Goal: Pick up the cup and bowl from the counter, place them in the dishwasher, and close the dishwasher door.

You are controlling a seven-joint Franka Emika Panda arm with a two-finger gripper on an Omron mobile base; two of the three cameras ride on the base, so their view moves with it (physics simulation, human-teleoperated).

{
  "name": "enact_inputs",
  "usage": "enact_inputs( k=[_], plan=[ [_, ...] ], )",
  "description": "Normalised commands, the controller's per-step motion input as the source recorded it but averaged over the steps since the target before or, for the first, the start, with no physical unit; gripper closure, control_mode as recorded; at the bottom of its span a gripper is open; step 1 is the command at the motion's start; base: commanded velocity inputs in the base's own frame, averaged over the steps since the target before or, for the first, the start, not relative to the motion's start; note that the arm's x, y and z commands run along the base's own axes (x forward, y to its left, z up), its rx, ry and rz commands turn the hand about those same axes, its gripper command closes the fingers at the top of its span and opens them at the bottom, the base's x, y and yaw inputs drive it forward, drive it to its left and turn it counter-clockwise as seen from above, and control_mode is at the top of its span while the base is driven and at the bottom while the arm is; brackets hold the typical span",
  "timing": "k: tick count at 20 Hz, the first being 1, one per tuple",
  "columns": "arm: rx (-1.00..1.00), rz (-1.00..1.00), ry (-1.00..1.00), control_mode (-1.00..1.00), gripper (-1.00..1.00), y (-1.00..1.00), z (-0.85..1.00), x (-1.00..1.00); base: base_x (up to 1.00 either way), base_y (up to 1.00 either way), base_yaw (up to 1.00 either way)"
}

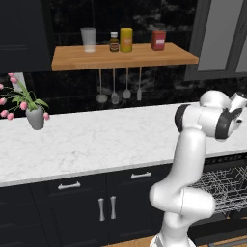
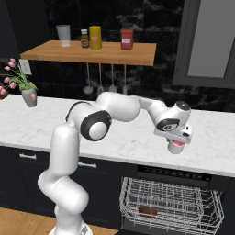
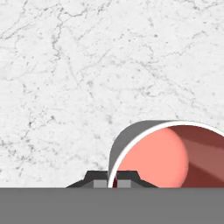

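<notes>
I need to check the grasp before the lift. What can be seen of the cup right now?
The cup is small and round, grey-white outside with a thin white rim and a smooth salmon-red inside, and looks empty. In the hand view the gripper is shut on its rim wall, one finger each side. In the right base view it shows beneath the hand, over the white marble counter; whether it touches the counter is unclear.

Glossy white arm [image 2: 69,151], dark joints

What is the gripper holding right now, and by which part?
The gripper is shut on the small grey cup with salmon-red inside, pinching its rim wall, one finger inside and one outside.
</notes>
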Motion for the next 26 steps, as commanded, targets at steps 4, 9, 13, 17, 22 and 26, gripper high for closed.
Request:
enact_inputs(
  k=[4,9,13,17,22,26],
  plan=[
    [0.0,0.04,-0.19,-1.0,1.0,0.11,0.13,-1.0,0.0,0.0,0.0],
    [0.0,0.03,-0.13,-1.0,1.0,0.03,0.0,-1.0,0.0,0.0,0.0],
    [0.06,0.0,-0.01,-1.0,1.0,-0.1,0.0,-0.97,0.0,0.0,0.0],
    [0.28,0.0,-0.06,-1.0,1.0,-0.53,0.0,-0.79,0.0,0.0,0.0],
    [0.42,0.02,-0.03,-1.0,1.0,-0.66,0.11,-0.32,0.0,0.0,0.0],
    [0.29,0.08,0.0,-1.0,1.0,-0.63,0.02,0.09,0.0,0.0,0.0]
  ],
)
